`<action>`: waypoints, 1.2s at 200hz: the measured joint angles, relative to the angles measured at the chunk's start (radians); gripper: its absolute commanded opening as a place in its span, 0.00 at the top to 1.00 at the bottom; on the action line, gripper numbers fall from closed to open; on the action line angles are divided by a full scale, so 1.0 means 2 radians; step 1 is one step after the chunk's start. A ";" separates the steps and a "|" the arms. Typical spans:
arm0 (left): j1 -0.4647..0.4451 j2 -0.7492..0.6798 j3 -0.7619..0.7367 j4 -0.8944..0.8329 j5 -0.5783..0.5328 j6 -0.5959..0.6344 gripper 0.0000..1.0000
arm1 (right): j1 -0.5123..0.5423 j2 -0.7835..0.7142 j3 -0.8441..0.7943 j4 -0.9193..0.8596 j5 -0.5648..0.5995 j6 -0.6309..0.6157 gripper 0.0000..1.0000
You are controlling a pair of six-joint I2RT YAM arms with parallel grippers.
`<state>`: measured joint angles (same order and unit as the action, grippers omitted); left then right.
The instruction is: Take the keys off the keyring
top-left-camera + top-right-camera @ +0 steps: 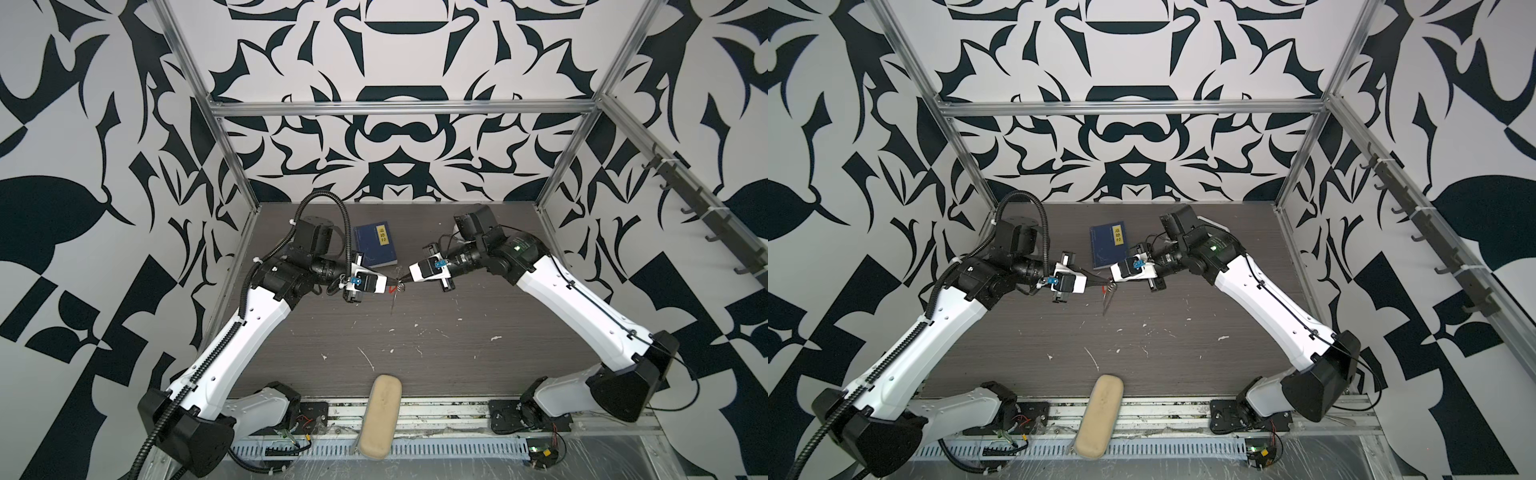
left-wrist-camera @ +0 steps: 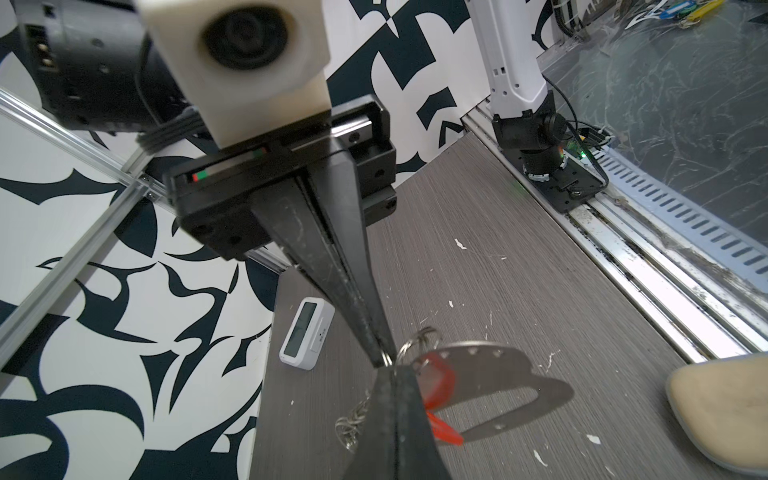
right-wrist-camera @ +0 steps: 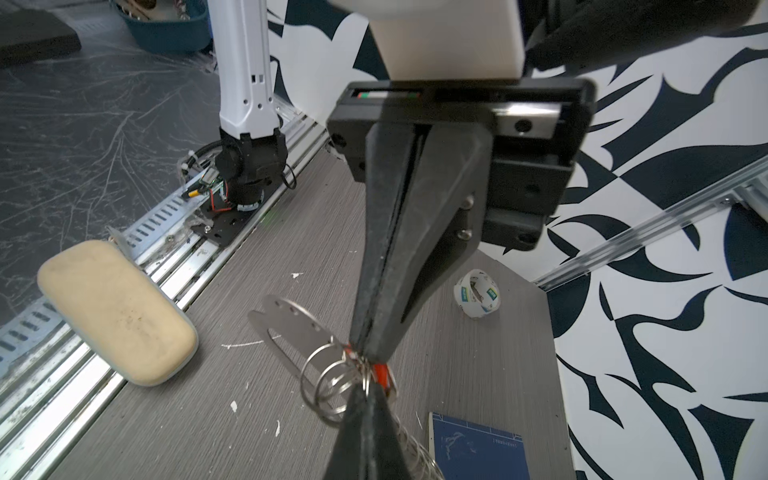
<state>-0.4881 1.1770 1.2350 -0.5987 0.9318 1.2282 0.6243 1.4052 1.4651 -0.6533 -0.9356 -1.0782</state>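
Note:
Both grippers meet tip to tip above the middle of the table, each shut on the small metal bunch. The left gripper pinches the keys, thin silvery rings with a red tag beside its fingertips. The right gripper closes on a ring from the opposite side. The keyring, a flat grey oval loop, hangs below the bunch. Its chain dangles by the left fingers. Which ring each tip holds is hidden.
A blue book lies behind the grippers. A beige case rests across the table's front rail. A clear tape roll and a small white clock sit near the back wall.

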 measured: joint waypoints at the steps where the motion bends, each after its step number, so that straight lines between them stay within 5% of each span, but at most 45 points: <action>1: 0.000 0.000 0.000 0.000 0.000 0.000 1.00 | -0.001 -0.001 -0.002 0.003 -0.001 0.003 1.00; 62: 0.005 0.001 0.000 0.014 0.000 -0.012 1.00 | -0.007 -0.015 -0.048 0.082 -0.022 0.067 1.00; 123: 0.006 0.004 0.002 0.013 -0.002 -0.014 1.00 | -0.007 -0.014 -0.050 0.091 -0.022 0.072 0.84; 240: 0.006 0.004 0.002 -0.005 -0.010 -0.011 1.00 | -0.007 -0.002 -0.004 0.062 -0.019 0.058 0.81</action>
<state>-0.4759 1.1847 1.2381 -0.6086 0.9123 1.2064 0.6102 1.4017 1.4570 -0.5285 -0.9726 -0.9615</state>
